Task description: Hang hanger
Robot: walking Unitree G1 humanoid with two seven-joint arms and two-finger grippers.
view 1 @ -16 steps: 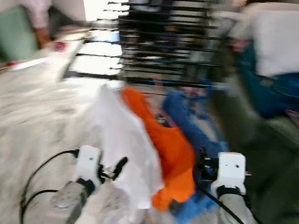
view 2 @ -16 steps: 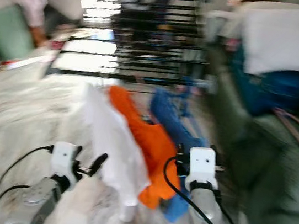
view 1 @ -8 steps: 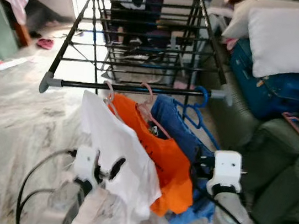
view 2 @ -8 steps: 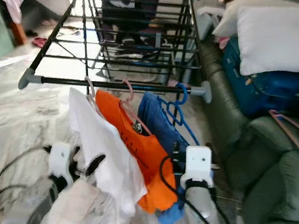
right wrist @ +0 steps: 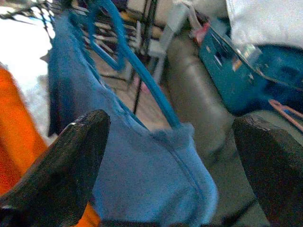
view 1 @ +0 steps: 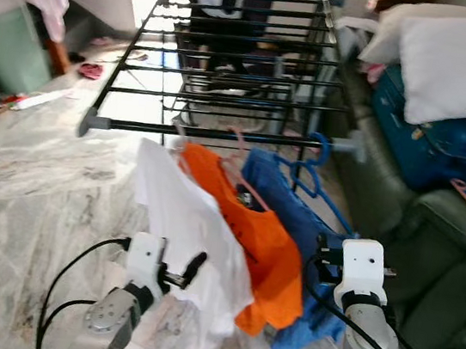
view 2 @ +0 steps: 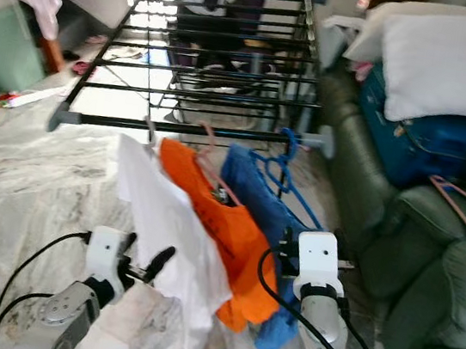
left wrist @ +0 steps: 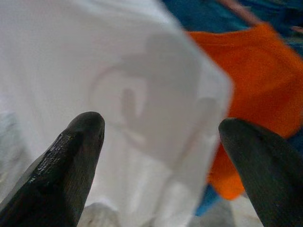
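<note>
white shirt [view 1: 195, 230], orange shirt [view 1: 266, 249] and blue garment [view 1: 295, 227] crowded the drying rack [view 1: 213, 133]'s front bar at 12 o'clock. green sofa [view 1: 452, 283] blocked 3 o'clock. marble floor [view 1: 23, 188] at 9 o'clock lay open.

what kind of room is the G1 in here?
Probably a lived-in home living room doubling as a laundry spot: a black drying rack on marble floor with shirts on hangers, a green sofa beside it piled with pillows.
</note>
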